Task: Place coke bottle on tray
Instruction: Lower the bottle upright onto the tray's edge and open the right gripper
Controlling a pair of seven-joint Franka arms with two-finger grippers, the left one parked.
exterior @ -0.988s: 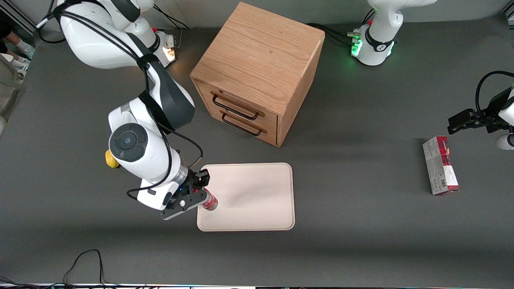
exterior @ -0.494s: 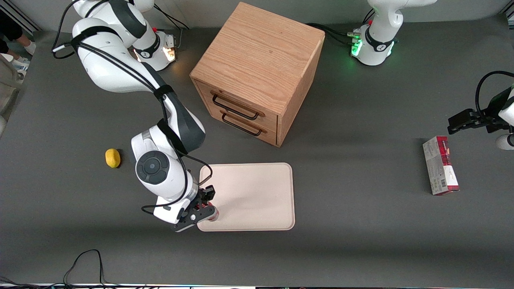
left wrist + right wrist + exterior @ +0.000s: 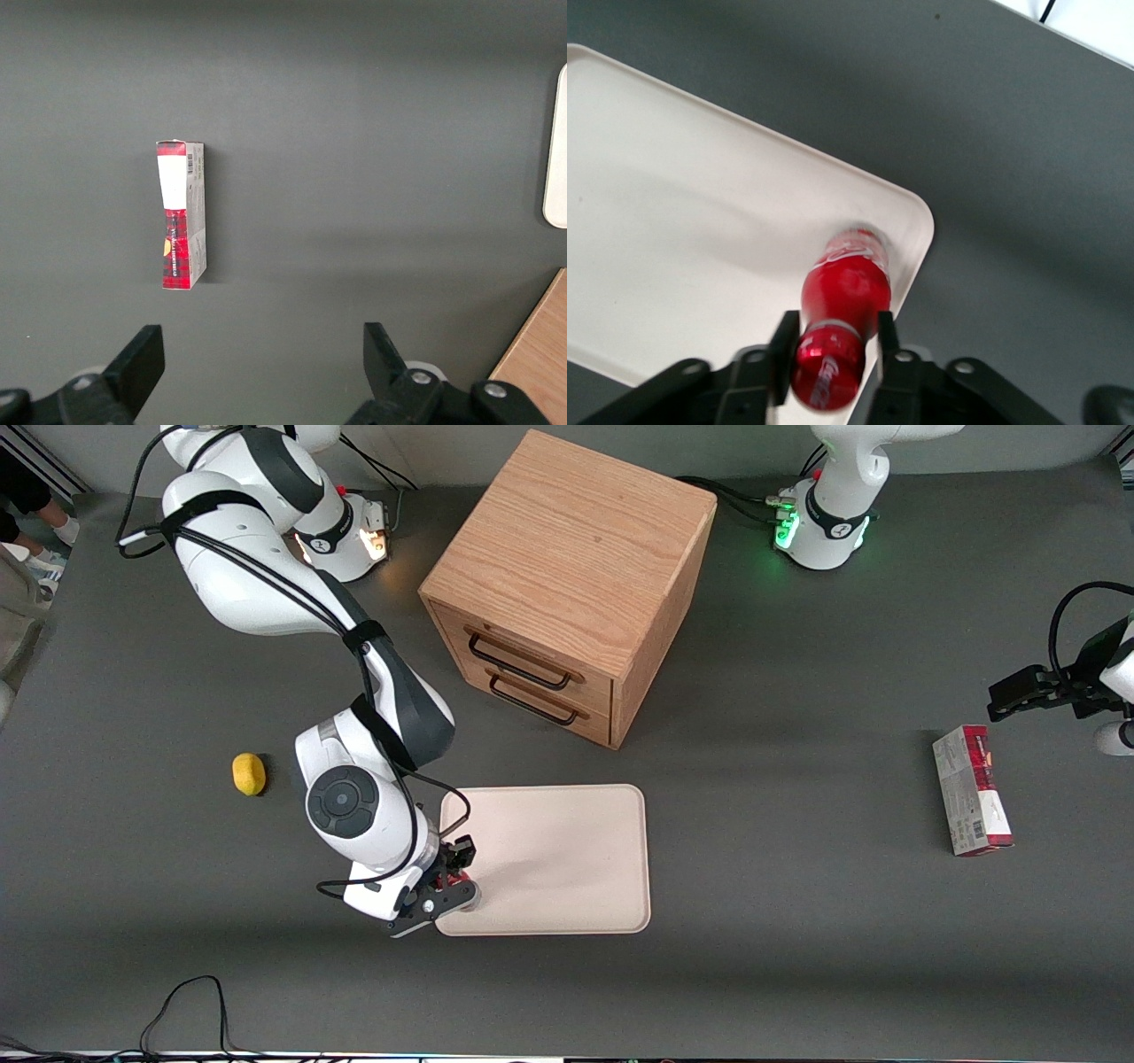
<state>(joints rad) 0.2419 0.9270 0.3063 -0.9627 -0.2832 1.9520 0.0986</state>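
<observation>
The coke bottle, red with a red cap and white script, stands upright with its clear base on the tray, close to the tray's corner nearest the front camera at the working arm's end. My right gripper is opening around the bottle, one finger on each side just below the cap. In the front view the gripper hangs over that corner of the cream-pink tray, and only a bit of red bottle shows between the fingers.
A wooden two-drawer cabinet stands farther from the front camera than the tray. A yellow lemon-like lump lies toward the working arm's end. A red-and-white carton lies toward the parked arm's end and shows in the left wrist view.
My right gripper carried the bottle from the tray's edge down onto the tray's near corner. Over the last half second it hardly moved. The arm uncovered the yellow lump.
</observation>
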